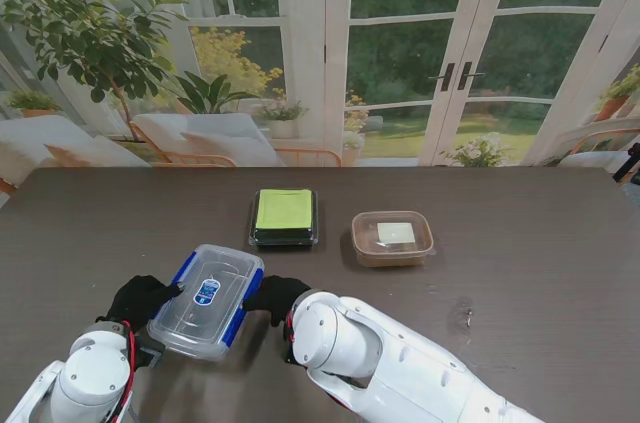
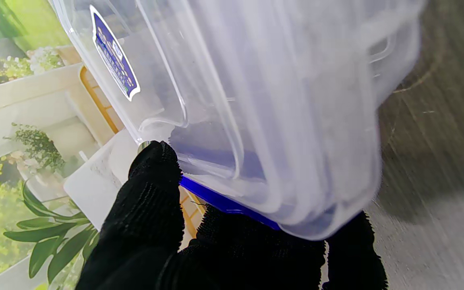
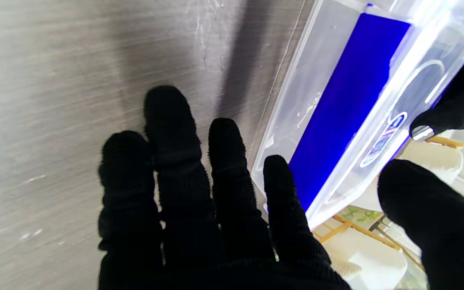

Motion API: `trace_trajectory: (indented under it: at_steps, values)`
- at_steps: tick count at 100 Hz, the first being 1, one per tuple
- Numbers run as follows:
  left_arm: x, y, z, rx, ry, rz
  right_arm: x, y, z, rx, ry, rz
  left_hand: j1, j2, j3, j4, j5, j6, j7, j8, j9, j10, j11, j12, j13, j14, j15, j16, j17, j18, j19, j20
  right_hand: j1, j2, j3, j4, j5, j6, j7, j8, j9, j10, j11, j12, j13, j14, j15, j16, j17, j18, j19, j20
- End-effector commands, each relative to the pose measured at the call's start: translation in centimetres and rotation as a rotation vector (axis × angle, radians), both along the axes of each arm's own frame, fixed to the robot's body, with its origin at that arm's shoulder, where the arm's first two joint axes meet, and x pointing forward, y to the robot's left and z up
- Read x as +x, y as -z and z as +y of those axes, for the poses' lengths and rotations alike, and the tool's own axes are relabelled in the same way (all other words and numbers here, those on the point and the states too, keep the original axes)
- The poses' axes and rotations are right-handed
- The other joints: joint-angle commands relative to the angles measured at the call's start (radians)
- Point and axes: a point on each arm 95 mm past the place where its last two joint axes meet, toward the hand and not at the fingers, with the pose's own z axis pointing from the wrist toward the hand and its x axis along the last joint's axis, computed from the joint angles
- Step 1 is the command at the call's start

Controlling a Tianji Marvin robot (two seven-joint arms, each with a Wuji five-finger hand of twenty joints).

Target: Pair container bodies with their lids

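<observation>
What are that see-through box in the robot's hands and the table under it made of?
The box looks like clear, glossy plastic: you can see through its walls, and light glints off it. Its blue side clips seem to be opaque plastic. The table looks like dark wood or a wood-look laminate with a matte, brushed grain; the pictures cannot settle which.

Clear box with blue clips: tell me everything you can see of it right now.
The clear box is see-through plastic, rectangular with rounded corners, blue clips along both long sides and a blue oval sticker on its lid. The lid looks seated. It sits tilted at the table's near left. The left hand grips one long side; the right hand touches the other.
</observation>
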Motion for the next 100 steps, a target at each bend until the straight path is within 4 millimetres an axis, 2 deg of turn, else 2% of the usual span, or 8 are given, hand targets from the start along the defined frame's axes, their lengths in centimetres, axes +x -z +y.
trace_trajectory:
  at_steps: [1,2,6,9,14,17,56,100]
  values:
    - [-0.5,0.5,-0.1,-0.001,0.021,0.038,0.1,-0.2,1.0,0.014,-0.020,0.010,0.152,-0.002,0.149,0.073,0.008,-0.064,0.091,0.039,0.032,-0.031,0.048,0.030,0.028,0.050,0.042,-0.008,-0.025,-0.038,0.016,0.018,-0.015,0.006,0.011,-0.013,-0.040,-0.008,-0.010,-0.012,0.028,-0.029,-0.003,0.000,0.042,-0.001,0.019,0.013,0.000,0.020,0.049,0.022]
    - [-0.5,0.5,-0.1,0.000,0.022,0.039,0.1,-0.2,1.1,0.014,-0.021,0.010,0.151,-0.002,0.149,0.073,0.008,-0.064,0.091,0.039,0.032,-0.031,0.047,0.029,0.028,0.050,0.042,-0.008,-0.025,-0.038,0.016,0.018,-0.016,0.006,0.010,-0.014,-0.042,-0.008,-0.011,-0.012,0.027,-0.030,-0.003,0.000,0.041,-0.002,0.018,0.013,0.000,0.020,0.049,0.022]
    - [-0.5,0.4,-0.1,0.007,0.026,0.045,0.2,-0.1,1.4,0.015,-0.025,0.012,0.133,0.105,-0.012,0.100,0.020,-0.062,0.066,0.057,0.029,-0.032,0.061,-0.011,0.028,0.050,0.042,-0.009,-0.024,-0.038,0.018,0.016,-0.015,0.007,0.010,-0.013,-0.044,-0.010,-0.010,-0.013,0.025,-0.032,-0.004,0.001,0.040,-0.005,0.018,0.013,-0.001,0.020,0.049,0.021]
    - [-0.6,0.4,-0.1,0.011,0.030,0.050,0.2,-0.1,1.6,0.018,-0.027,0.012,0.166,0.019,0.096,0.085,0.010,-0.061,0.086,0.041,0.033,-0.033,0.055,0.015,0.028,0.050,0.042,-0.009,-0.024,-0.038,0.017,0.015,-0.014,0.006,0.010,-0.013,-0.045,-0.013,-0.010,-0.014,0.025,-0.031,-0.003,0.001,0.039,-0.004,0.017,0.013,-0.002,0.019,0.049,0.021]
    - [-0.7,0.3,-0.1,0.016,0.034,0.057,0.3,0.0,1.9,0.023,-0.030,0.011,0.161,0.004,0.127,0.079,0.008,-0.064,0.089,0.039,0.029,-0.031,0.059,-0.005,0.028,0.050,0.042,-0.009,-0.025,-0.039,0.017,0.015,-0.015,0.007,0.009,-0.013,-0.048,-0.014,-0.010,-0.015,0.023,-0.032,-0.004,0.001,0.037,-0.004,0.017,0.013,-0.002,0.019,0.049,0.021]
    - [-0.7,0.2,-0.1,0.018,0.036,0.060,0.3,0.0,2.2,0.028,-0.032,0.009,0.152,-0.006,0.159,0.072,0.009,-0.064,0.090,0.036,0.035,-0.032,0.042,0.039,0.028,0.050,0.041,-0.009,-0.025,-0.039,0.017,0.014,-0.014,0.006,0.010,-0.013,-0.049,-0.014,-0.010,-0.015,0.022,-0.033,-0.003,0.001,0.037,-0.005,0.017,0.013,-0.003,0.019,0.049,0.021]
    - [-0.7,-0.9,0.0,0.040,0.029,0.085,-0.1,-0.2,5.1,0.085,-0.067,0.007,0.159,-0.016,0.169,0.072,0.008,-0.066,0.084,0.033,0.030,-0.027,0.056,0.047,0.023,0.051,0.035,-0.012,-0.032,-0.042,0.013,0.010,-0.016,0.006,0.011,-0.013,-0.048,-0.012,-0.004,-0.020,0.014,-0.033,-0.002,0.002,0.031,-0.007,0.017,0.014,-0.010,0.013,0.049,0.020]
    - [4.0,-2.7,1.7,0.023,0.071,0.062,1.3,-1.3,8.0,0.100,-0.063,-0.011,0.151,-0.015,0.176,0.068,0.009,-0.067,0.082,0.032,0.032,-0.027,0.046,0.050,0.023,0.055,0.033,-0.014,-0.032,-0.039,0.014,0.011,-0.014,0.004,0.015,-0.014,-0.042,-0.006,0.000,-0.023,0.015,-0.033,-0.001,0.001,0.032,-0.006,0.018,0.015,-0.013,0.015,0.048,0.021]
